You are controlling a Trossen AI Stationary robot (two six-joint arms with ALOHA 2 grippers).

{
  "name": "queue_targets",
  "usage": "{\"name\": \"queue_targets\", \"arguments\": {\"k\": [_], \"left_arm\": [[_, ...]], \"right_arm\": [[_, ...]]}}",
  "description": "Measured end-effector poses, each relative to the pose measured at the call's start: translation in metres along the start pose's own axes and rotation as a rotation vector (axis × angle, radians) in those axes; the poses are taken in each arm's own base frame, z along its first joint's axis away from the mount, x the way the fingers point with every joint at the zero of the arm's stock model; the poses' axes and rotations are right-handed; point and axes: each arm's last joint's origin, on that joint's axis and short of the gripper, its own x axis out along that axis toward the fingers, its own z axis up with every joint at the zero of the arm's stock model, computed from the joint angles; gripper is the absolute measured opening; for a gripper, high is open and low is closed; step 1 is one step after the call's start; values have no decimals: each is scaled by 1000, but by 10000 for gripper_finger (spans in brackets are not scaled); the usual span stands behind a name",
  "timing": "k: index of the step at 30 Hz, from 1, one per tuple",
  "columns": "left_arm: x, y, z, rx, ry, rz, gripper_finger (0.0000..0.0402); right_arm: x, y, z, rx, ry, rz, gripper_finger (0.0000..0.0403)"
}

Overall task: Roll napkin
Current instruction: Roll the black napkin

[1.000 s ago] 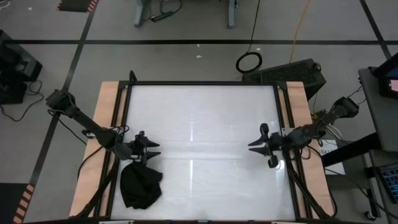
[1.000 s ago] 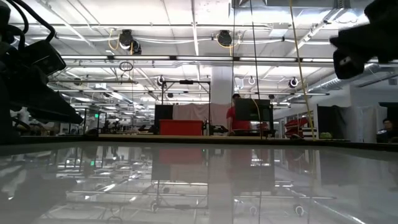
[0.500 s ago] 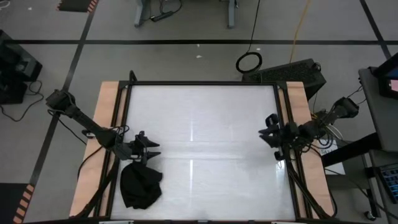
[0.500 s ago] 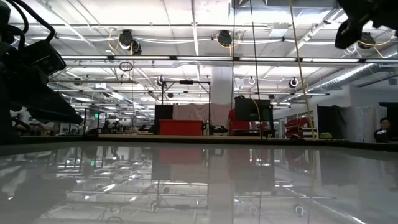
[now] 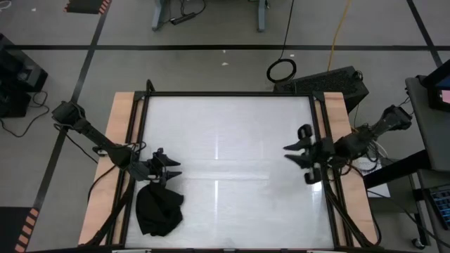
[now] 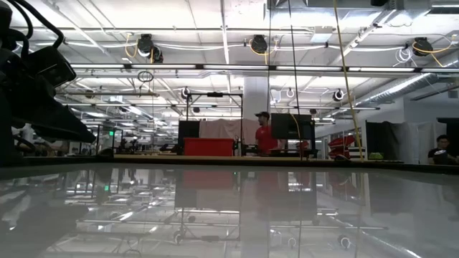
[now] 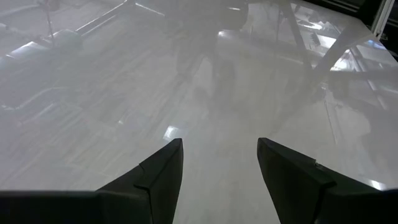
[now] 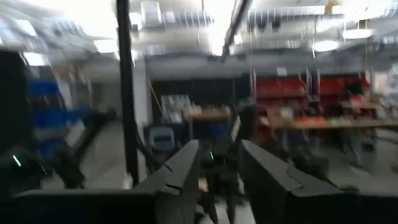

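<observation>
At the left side of the table (image 5: 232, 112), seen from above, the left gripper (image 5: 173, 170) hovers over the glossy white surface near the front-left area, its two fingers parted with clear air between them and nothing caught there; its own wrist camera confirms this, showing the two dark fingers (image 7: 155, 177) spread apart above bare tabletop. Just beside it, toward the front edge, the napkin (image 5: 158, 209) lies in a crumpled black heap on the table, bunched rather than spread flat, and not touched by either arm. That placement suggests the left gripper is poised next to the cloth because it is the nearer arm and the heap would need to be picked at and opened out before any rolling can begin; this is a judgement, since the cloth is plainly not yet laid flat or rolled. Farther right the middle of the table lies bare and reflective. At the right side the right gripper (image 5: 299, 156) hangs above the table close to the right rail, well apart from the napkin, its fingers parted and holding nothing; its wrist camera looks out level into the room, so it appears raised and tilted away from the work, and it is on the move while the left arm stays still
</observation>
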Motion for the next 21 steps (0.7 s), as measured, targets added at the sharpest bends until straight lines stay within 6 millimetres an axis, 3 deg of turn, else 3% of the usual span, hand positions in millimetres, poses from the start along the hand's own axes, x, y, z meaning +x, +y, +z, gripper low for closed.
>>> {"name": "queue_targets", "arguments": {"k": [8, 13, 21], "left_arm": [[0, 0, 0, 0, 0, 0, 212], [0, 0, 0, 0, 0, 0, 212], [0, 0, 0, 0, 0, 0, 212]], "right_arm": [[56, 20, -26, -153, 196, -85, 205], [89, 25, -47, -187, 276, -15, 258], [143, 34, -77, -173, 357, 105, 290]]}}
